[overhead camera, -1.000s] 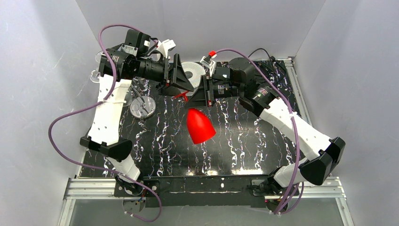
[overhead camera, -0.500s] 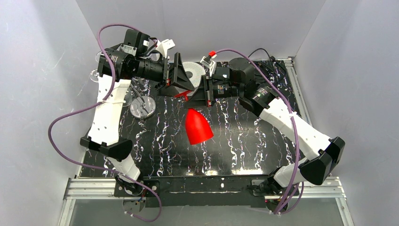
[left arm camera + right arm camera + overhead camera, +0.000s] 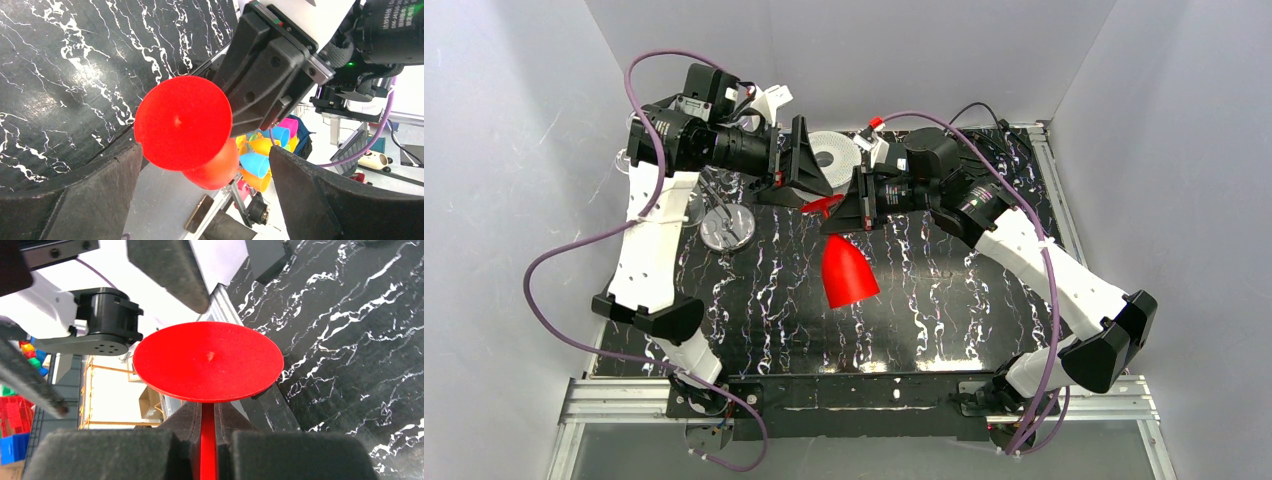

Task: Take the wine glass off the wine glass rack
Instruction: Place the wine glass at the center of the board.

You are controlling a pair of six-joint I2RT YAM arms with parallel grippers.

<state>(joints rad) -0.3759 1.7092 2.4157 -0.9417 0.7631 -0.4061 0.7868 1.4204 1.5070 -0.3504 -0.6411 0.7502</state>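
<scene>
Right wrist view shows my right gripper [image 3: 207, 426] clamped on the wine glass [image 3: 207, 360] stem, carrying it alone, since my left gripper [image 3: 202, 157] gapes open around the foot.

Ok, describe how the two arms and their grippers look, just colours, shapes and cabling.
The left arm and right arm both have white shell links joined by black joints and motor housings. A purple cable loops loosely along each. The left gripper and right gripper are black and angular, with fingers faced in dark, matte, foam-like pads.
</scene>
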